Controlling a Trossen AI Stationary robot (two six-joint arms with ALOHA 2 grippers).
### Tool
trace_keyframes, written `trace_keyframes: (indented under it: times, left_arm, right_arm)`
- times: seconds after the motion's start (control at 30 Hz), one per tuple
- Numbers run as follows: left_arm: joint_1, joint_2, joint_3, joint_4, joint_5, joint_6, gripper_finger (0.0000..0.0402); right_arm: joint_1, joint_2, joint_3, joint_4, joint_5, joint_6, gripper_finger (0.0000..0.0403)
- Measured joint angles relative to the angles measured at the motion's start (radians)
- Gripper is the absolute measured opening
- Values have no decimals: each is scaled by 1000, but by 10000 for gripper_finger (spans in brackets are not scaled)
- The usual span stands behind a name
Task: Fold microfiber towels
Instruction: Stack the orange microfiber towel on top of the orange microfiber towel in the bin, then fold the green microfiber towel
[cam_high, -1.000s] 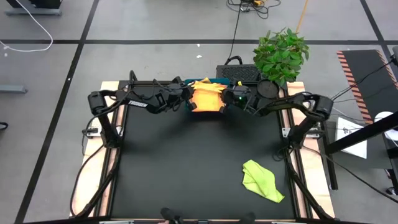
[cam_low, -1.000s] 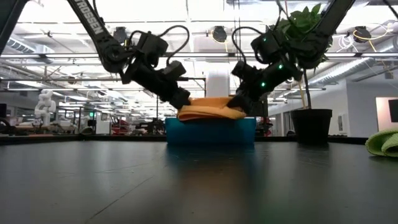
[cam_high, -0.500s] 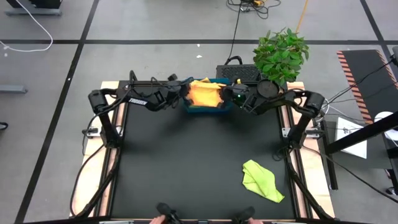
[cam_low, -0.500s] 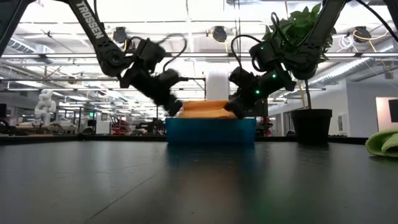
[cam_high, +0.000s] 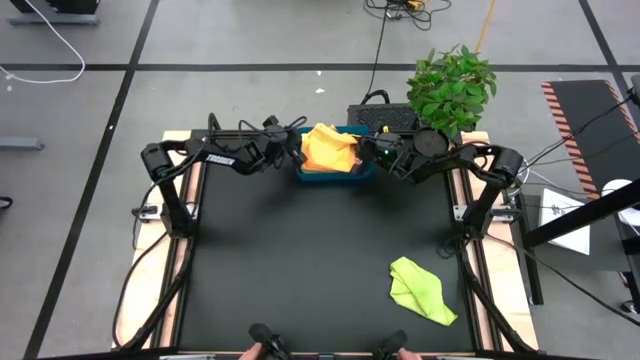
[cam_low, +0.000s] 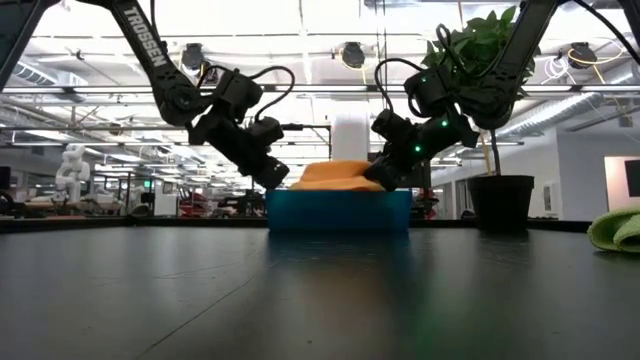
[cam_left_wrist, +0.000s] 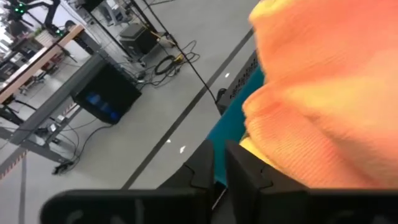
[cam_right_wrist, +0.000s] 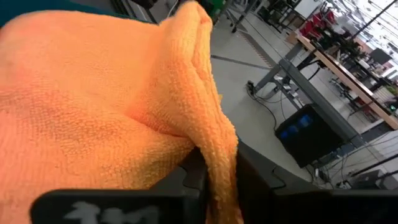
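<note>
**Orange towel could snag on the right jaws as it is let go into the tray**

The orange towel (cam_high: 330, 150) lies heaped on the blue tray (cam_high: 335, 176) at the far edge of the tabletop (cam_high: 290, 270), with a paler yellow patch (cam_high: 322, 131) showing at its far side. The left gripper (cam_high: 293, 155) sits just beside the tray's left end, the right gripper (cam_high: 366, 157) just beside its right end.

In the right wrist view a ridge of the towel (cam_right_wrist: 124, 93) hangs down between that arm's fingers (cam_right_wrist: 193, 177). The jaws stand narrow around the fold; whether they pinch it or are only loose about it I cannot tell. In the left wrist view the fingers (cam_left_wrist: 239, 180) are nearly together with only a thin slit between them, and the towel (cam_left_wrist: 323, 93) lies beyond them, seemingly not gripped.

Risks, as I judge them:
- If the right arm draws away before its jaws widen enough, the caught fold would drag along, unfolding the towel or pulling it over the tray's rim.
- The loopy pile can cling to a finger even after release, with the same result.
- The heap sits high and uneven in the low view (cam_low: 335, 175), so a nudge from either arm could tip it off.
- Both grippers are near the tray; a sideways retreat could shove it.

The lime towel (cam_high: 422, 291) lies crumpled near the tabletop's right front, untouched.
</note>
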Motion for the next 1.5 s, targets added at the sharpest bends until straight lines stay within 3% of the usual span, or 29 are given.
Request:
trace_keyframes:
  times: [0.23,0.53,0.63,0.8,0.97,1.17,1.4,1.5]
  left_arm:
    - [-31,-66,-1,-27,-23,8,92]
    - [-84,-298,1,-242,-74,-23,128]
    - [-110,-395,1,-323,-13,-72,129]
    - [-165,-566,2,-400,167,-129,129]
    - [-267,-719,-9,-459,273,-193,129]
    - [-455,-838,-196,-292,282,-229,129]
    - [-635,-886,-478,99,279,-340,129]
    - [-685,-867,-567,203,268,-372,129]
  right_arm:
    - [1,-20,-1,2,-10,-4,123]
    - [32,-225,-1,-100,-8,116,200]
    - [61,-333,-1,-187,-37,177,205]
    - [153,-536,0,-424,-206,217,199]
    - [341,-709,0,-677,-144,266,190]
    - [583,-754,0,-889,-9,432,185]
    - [758,-700,1,-1154,-28,775,185]
    - [819,-668,1,-1260,-113,941,184]
